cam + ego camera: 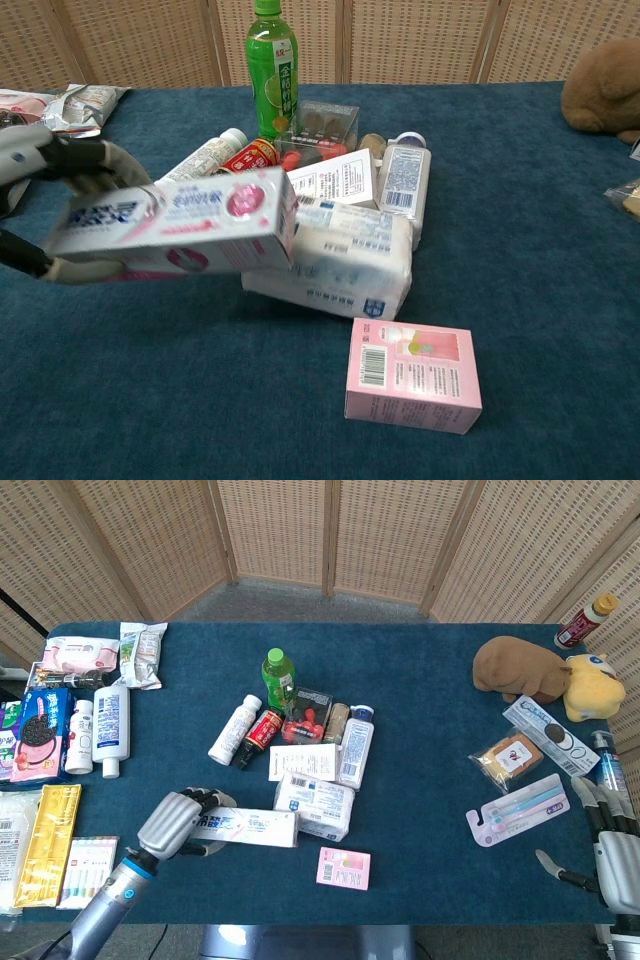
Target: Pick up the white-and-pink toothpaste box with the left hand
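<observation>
Above blue table (430, 680): left hand (170, 825) fingers clasp toothpaste box (245, 827); right hand (605, 845) released.

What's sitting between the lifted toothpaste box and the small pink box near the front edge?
In the head view, only bare blue cloth separates the toothpaste box, held by the left hand, from the pink box. In the chest view, the white tissue pack shows between them.

Even, bright light falls over the dark blue felt tabletop (430, 680), with only soft shadows. In the chest view the long white-and-pink toothpaste box (180, 222) looks motion-blurred; the head view stays sharp.
</observation>
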{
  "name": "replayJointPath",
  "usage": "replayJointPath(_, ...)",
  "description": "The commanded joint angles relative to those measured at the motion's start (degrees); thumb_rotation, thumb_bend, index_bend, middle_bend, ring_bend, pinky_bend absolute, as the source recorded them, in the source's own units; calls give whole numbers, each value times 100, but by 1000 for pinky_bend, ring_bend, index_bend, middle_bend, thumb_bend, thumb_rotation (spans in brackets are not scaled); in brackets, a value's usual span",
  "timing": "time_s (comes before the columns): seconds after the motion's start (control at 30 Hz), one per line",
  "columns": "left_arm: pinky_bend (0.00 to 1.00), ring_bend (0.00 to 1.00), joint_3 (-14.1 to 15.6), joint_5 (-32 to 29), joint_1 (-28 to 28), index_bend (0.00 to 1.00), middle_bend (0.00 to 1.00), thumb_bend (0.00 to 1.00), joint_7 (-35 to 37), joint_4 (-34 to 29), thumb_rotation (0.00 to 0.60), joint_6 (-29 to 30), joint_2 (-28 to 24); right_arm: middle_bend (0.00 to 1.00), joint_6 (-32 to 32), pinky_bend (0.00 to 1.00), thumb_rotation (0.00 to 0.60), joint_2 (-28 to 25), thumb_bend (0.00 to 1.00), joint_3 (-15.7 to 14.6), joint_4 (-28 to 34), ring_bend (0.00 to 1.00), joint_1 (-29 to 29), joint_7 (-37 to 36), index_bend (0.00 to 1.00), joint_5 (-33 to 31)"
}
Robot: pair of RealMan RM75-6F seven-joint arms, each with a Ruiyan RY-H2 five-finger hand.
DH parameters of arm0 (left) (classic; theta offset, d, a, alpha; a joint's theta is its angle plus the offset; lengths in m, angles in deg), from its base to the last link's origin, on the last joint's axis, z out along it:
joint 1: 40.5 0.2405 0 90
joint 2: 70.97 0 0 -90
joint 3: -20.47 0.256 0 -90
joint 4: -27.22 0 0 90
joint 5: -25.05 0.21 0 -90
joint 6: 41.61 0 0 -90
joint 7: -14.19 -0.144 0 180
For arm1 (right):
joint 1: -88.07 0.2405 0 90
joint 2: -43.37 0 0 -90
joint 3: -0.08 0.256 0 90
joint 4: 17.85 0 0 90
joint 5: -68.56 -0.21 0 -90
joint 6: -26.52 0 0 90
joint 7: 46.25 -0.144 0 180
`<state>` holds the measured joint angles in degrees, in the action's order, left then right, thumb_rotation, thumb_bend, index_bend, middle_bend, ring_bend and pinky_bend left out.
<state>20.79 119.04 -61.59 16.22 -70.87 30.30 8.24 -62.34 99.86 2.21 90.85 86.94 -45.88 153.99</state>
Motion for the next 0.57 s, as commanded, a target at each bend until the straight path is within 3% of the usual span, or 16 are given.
replayJointPath(0.03, 594, 742, 143, 768, 371, 640, 691, 303, 966, -57, 600, 1098, -541, 0, 104, 0, 529, 68, 199, 29, 3, 0, 69, 47, 0, -38)
replayJointPath(0.33, 578, 736, -90, 1389, 984, 639, 688, 300, 1670, 399, 600, 3159, -584, 0, 374, 0, 522, 252, 199, 116, 69, 0, 285, 264, 0, -84)
replayJointPath(0.57, 564, 726, -177, 1402, 1164, 635, 683, 295, 1726, 581, 600, 3601, -505, 0, 487, 0, 526, 286, 197, 174, 136, 0, 378, 402, 0, -190)
